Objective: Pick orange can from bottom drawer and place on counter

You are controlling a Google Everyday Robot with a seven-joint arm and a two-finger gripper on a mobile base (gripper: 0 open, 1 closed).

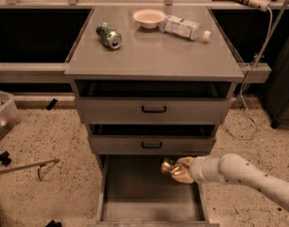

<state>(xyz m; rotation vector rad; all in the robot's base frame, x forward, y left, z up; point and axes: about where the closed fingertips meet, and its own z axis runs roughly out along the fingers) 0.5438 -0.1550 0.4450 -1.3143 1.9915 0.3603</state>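
Observation:
The orange can (171, 169), shiny and golden, lies sideways in my gripper (183, 170), which is shut on it at the end of the white arm coming in from the right. The can hangs a little above the floor of the open bottom drawer (135, 193), near its back right, just under the middle drawer's front. The counter (154, 53) is the broad grey slab on top of the cabinet, well above the gripper.
On the counter lie a green can (109, 35), a cream bowl (149, 18) and a plastic bottle (184, 28). The top drawer (154, 109) and middle drawer (151, 144) stand slightly pulled out. A clear bin (3, 117) sits on the floor to the left.

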